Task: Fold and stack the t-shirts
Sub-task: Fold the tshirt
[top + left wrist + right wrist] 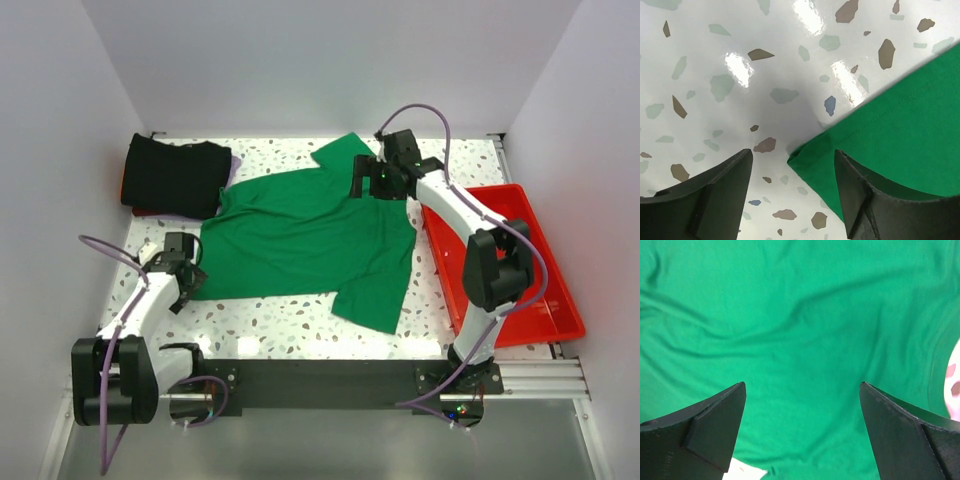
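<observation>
The green t-shirt lay spread flat across the middle of the speckled table, hem to the left, one sleeve pointing to the far edge and the other to the near edge. At the near-left hem corner sat the left gripper, and the left wrist view showed its jaws spread apart with the stitched corner of the hem lying in the gap, pinching nothing. One finger stood over the cloth, the other over bare tabletop.

Over on the far right end of the shirt was the right gripper, jaws spread wide too, with nothing but rippled green cloth under them. Whether its fingertips touched the cloth could not be told. A faint moulded mark showed on that finger, too dim to read.

Back left, a folded black t-shirt sat in a pile, touching the green shirt's far-left corner, with a red edge peeking from beneath and a purple sliver at its right side. A red tray lay along the right side, beside the right arm.
</observation>
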Available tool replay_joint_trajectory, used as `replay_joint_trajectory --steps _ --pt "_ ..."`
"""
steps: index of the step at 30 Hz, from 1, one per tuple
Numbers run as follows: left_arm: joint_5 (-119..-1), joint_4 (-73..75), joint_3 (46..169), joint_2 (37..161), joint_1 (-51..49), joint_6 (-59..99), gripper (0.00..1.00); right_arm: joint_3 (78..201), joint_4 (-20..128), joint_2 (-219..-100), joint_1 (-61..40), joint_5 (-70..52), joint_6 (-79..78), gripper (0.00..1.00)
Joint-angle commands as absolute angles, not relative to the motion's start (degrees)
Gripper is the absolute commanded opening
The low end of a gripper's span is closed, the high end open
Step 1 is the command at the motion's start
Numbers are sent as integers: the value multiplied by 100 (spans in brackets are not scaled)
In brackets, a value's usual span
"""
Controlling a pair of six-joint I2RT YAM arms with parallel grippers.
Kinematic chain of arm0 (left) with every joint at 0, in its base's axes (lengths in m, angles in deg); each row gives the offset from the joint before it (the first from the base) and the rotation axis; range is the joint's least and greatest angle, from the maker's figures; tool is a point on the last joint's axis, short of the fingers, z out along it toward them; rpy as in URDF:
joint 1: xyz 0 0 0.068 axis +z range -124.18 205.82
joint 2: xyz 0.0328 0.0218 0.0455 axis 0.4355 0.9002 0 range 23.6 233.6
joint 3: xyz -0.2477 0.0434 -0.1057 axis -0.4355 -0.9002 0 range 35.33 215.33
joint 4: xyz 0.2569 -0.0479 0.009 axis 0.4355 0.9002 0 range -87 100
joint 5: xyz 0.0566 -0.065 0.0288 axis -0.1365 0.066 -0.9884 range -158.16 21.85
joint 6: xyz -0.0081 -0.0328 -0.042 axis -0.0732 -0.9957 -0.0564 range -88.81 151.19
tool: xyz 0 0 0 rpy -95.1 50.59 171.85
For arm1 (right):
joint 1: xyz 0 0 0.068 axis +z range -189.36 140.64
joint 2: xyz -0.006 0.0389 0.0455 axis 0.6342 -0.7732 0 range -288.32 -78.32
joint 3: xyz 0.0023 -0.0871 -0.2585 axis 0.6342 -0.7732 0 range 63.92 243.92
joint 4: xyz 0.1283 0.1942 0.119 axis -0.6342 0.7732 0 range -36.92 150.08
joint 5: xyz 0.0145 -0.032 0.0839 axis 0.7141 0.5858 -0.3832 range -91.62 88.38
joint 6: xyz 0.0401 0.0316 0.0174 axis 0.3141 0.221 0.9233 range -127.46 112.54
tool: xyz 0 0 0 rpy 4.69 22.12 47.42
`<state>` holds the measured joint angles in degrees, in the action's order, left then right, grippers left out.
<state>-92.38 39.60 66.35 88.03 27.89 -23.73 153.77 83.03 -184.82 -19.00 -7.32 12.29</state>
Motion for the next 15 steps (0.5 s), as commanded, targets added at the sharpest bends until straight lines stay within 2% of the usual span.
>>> replay_joint_trajectory --steps 1,9,15 --pt "-9128 3843 6565 8653 2863 -2401 70 15006 8112 -17984 -1871 -813 1363 99" --pt "-8872 3587 6407 8882 2855 -2401 50 14558 8094 -17676 -1862 -778 1460 99" --pt "-8881 3535 6310 8820 2863 -2392 41 14408 8076 -17544 -1853 -734 1504 99"
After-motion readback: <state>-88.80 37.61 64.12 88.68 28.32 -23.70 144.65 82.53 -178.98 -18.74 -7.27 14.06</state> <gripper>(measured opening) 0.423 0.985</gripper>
